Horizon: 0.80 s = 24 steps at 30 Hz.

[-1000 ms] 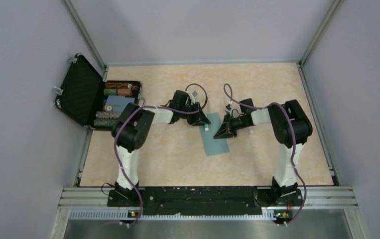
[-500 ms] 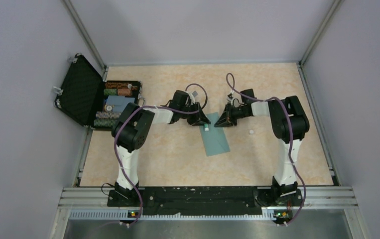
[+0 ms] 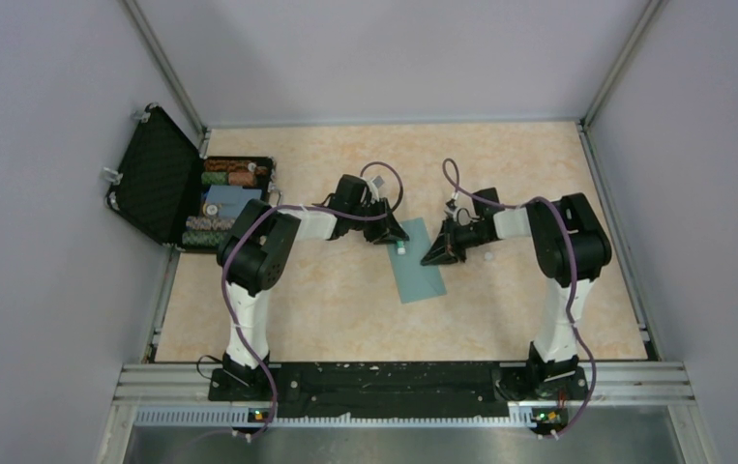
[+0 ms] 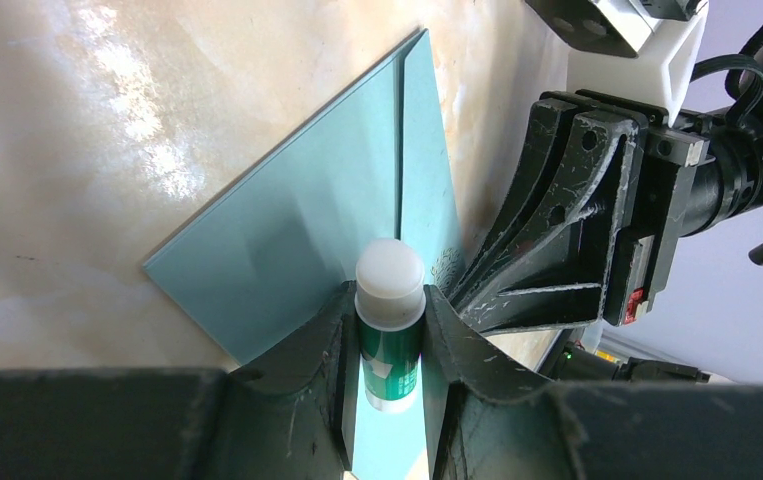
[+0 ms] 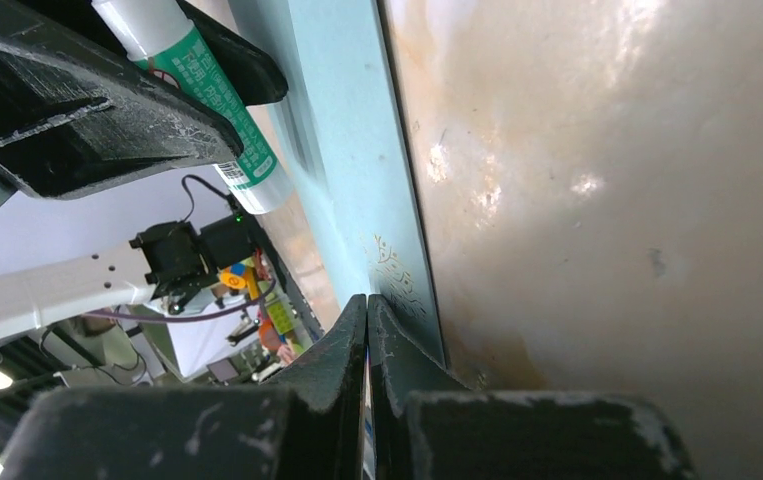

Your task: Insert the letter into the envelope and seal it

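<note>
The teal envelope (image 3: 419, 274) lies flat on the table, with a fold line showing in the left wrist view (image 4: 297, 220). My left gripper (image 3: 394, 235) hovers over its far end, shut on a green glue stick (image 4: 390, 330) whose white end points down at the paper. The stick also shows in the right wrist view (image 5: 207, 95). My right gripper (image 3: 435, 256) is shut, its tips (image 5: 368, 300) low at the envelope's right edge (image 5: 357, 130) by a printed ornament. The letter is out of view.
An open black case (image 3: 166, 179) with rolls and small items sits at the table's left edge. A small white piece (image 3: 487, 257) lies on the table right of my right gripper. The table walls stand close on three sides.
My right gripper shifted toward the far end of the envelope, then came back along its right edge. The left gripper and glue stick stayed put.
</note>
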Tool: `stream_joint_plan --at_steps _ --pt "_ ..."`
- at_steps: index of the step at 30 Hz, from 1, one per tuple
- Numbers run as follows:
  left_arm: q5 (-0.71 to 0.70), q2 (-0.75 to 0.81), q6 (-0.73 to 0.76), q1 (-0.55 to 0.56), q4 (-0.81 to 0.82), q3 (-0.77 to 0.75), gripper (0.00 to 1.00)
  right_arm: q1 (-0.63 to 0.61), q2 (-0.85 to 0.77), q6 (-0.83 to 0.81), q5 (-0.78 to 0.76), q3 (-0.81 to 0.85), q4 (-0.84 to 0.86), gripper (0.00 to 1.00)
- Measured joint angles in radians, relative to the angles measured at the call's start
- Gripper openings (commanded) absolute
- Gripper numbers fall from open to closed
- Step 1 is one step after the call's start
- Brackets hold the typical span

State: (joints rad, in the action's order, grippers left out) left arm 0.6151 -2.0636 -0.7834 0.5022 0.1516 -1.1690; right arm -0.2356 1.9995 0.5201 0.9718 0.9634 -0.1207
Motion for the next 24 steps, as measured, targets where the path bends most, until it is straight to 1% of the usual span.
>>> stream_joint_plan --at_steps 6,13,16,20,24 --pt "-0.001 0.0 0.0 0.0 -0.002 -0.001 0.0 -0.005 0.01 0.005 -0.005 0.026 -0.014 0.0" --pt "-0.003 0.0 0.001 0.002 -0.003 -0.001 0.0 -0.007 0.106 0.005 -0.029 0.204 -0.021 0.0" --pt "-0.003 0.0 0.001 0.003 -0.003 -0.001 0.0 -0.008 0.127 0.002 -0.04 0.245 -0.02 0.0" --pt "-0.004 0.0 0.001 0.003 -0.003 -0.001 0.0 -0.011 0.126 -0.003 -0.042 0.238 -0.012 0.0" --pt "-0.004 0.0 0.002 0.003 -0.004 -0.001 0.0 -0.022 0.096 0.013 -0.025 0.167 0.025 0.0"
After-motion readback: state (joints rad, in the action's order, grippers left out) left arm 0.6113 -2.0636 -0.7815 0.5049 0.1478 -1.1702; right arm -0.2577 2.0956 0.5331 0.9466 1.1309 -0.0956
